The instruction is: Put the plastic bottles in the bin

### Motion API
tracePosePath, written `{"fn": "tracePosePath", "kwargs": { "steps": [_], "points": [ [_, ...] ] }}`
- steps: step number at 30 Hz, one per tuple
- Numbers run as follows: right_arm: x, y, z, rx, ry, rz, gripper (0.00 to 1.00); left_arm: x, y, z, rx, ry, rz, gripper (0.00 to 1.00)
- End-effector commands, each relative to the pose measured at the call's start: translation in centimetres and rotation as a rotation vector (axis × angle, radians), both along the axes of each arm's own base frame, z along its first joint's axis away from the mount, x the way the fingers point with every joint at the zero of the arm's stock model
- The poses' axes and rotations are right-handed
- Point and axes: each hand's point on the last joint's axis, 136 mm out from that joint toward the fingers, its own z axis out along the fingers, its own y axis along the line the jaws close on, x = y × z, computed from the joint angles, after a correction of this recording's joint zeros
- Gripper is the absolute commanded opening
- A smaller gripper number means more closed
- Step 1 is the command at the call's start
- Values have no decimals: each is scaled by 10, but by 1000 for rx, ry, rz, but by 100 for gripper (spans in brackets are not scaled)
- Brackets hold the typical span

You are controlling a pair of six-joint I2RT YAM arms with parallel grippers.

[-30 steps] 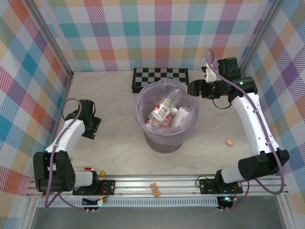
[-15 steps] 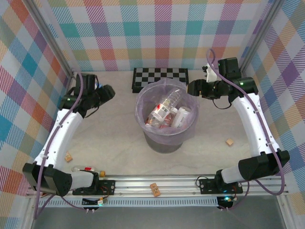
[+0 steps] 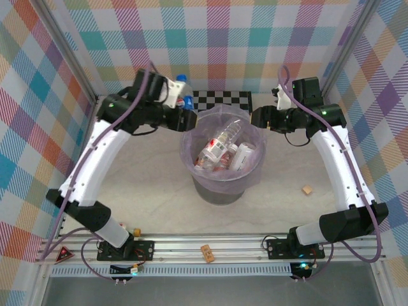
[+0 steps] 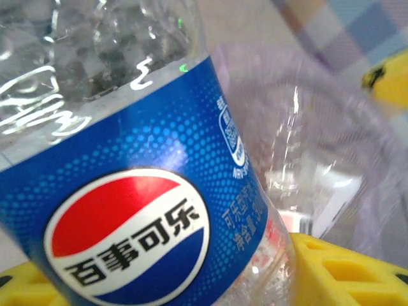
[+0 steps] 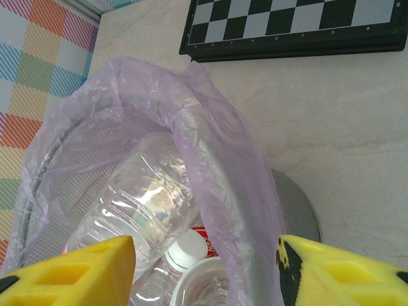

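On the left, the left gripper is held high, just beside the far-left rim of the bin. A clear bottle with a blue label and a blue cap is clamped between its yellow fingers. The label is seen close up in the left wrist view, with the lavender bag behind it. The bottle is carried above the table, not yet inside the bin.

In the middle, the bin is stood on the table, with the checkerboard lying just beyond it. Several bottles are heaped inside, mostly clear, with red and white labels.

On the right, the right gripper is held over the bin's far-right rim, its fingers spread apart with nothing gripped between them. A small tan block is seen on the table, right of the bin.
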Motion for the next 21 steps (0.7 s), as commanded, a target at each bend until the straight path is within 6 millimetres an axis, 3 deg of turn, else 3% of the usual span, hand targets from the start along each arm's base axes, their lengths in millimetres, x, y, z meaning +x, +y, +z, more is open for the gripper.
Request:
{"fn": "tracePosePath", "kwargs": {
  "steps": [1,10,14,21],
  "points": [
    [-6,0,6,8,-13,-6,61,-29,-9,-15,97,41,-131,0],
    [-7,0,5,9,-13,-4,61,-37,-21,-32,184,42,-184,4],
    [-8,0,4,9,-12,-4,61,-34,-23,-42,211,56,-196,18],
    [-9,-1,5,2,-19,-4,61,-30,-29,-35,190,28,-209,70]
  ]
}}
